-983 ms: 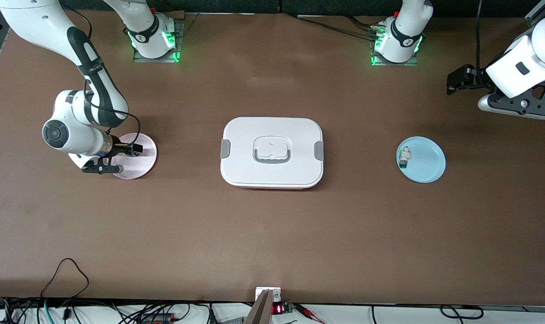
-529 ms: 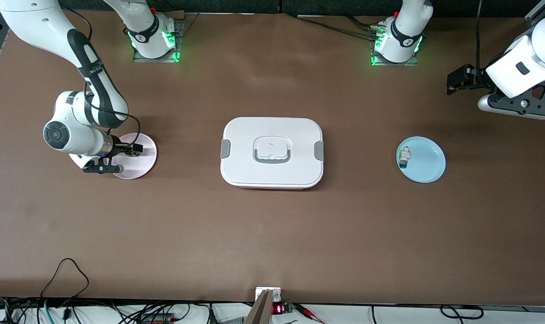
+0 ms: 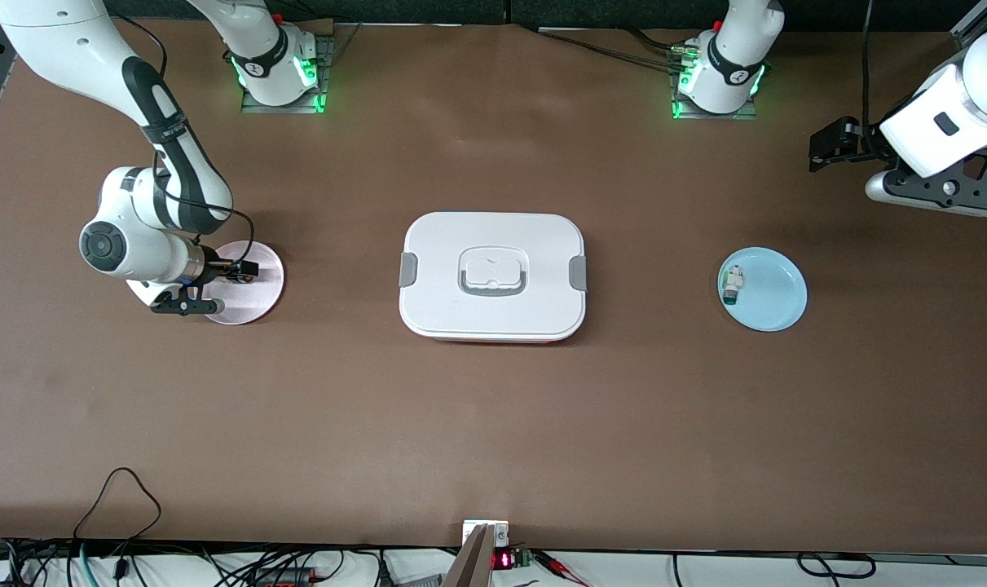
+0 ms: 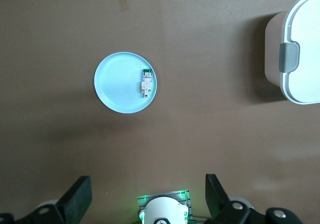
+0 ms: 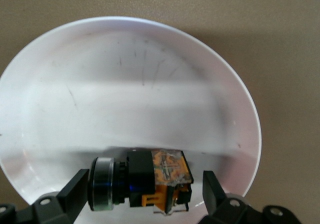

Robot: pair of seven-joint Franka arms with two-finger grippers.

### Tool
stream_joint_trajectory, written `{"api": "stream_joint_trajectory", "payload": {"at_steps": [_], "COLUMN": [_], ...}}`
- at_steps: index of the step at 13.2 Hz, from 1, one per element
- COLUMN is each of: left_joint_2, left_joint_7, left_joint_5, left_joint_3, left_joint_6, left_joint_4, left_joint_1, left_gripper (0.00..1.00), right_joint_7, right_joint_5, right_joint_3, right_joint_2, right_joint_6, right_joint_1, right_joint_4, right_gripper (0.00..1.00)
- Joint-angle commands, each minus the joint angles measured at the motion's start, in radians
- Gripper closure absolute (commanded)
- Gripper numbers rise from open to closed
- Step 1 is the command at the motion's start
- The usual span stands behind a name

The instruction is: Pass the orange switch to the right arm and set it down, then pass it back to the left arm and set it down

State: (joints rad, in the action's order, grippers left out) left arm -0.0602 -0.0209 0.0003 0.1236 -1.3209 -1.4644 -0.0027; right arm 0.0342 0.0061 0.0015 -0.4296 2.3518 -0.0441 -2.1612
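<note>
Toward the right arm's end of the brown worktop [image 3: 493, 424] sits a small pink plate [image 3: 257, 297], and the right end effector [image 3: 236, 271] is down over it. Its wrist view shows the orange switch [image 5: 150, 179] lying on its side on the plate [image 5: 125, 84], close to the rim, between the two black fingers [image 5: 75, 186]. The fingers stand wide on either side of the switch, with a gap showing only at its orange end, so nothing is gripped. The switch has a dark round end with a metal ring and an orange body.

In the middle of the worktop stands the box [image 3: 493, 275], white with rounded corners, a grey latch on each short side and a grey handle lying flat on its lid. It is well apart from both plates.

Toward the left arm's end lies a pale blue plate [image 3: 774, 293] carrying a small white switch with a green tip [image 3: 732, 286], placed near the rim on the side that faces the box. The left wrist view shows the same plate [image 4: 117, 84] and white switch [image 4: 146, 82] well below it, with a corner of the box [image 4: 300, 49] at the edge.

The left end effector [image 3: 827, 147] waits high over the worktop edge at that end, its fingers [image 4: 77, 196] spread wide and holding nothing.
</note>
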Motion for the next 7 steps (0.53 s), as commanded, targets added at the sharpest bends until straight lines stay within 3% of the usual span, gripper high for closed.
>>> {"api": "stream_joint_trajectory", "payload": {"at_steps": [1,5,7], "left_joint_2": [0.0,0.0,0.0], "left_joint_7": [-0.005,-0.005,-0.004], "left_joint_5": [0.006,0.004,0.004], "left_joint_3": [0.002,0.004,0.004], "left_joint_6": [0.012,0.012,0.012], "left_joint_4": [0.007,0.009,0.009], "left_joint_1": [0.003,0.001,0.001], "left_gripper": [0.0,0.0,0.0], "right_joint_7": [0.026,0.024,0.023], "right_joint_5": [0.017,0.017,0.018], "right_joint_3": [0.02,0.049,0.061], "right_joint_2": [0.005,0.006,0.012], "right_joint_6": [0.014,0.008,0.001], "right_joint_1": [-0.02,-0.02,-0.02], "right_joint_4": [-0.005,-0.002,0.006], "right_gripper": [0.16,0.52,0.57]}}
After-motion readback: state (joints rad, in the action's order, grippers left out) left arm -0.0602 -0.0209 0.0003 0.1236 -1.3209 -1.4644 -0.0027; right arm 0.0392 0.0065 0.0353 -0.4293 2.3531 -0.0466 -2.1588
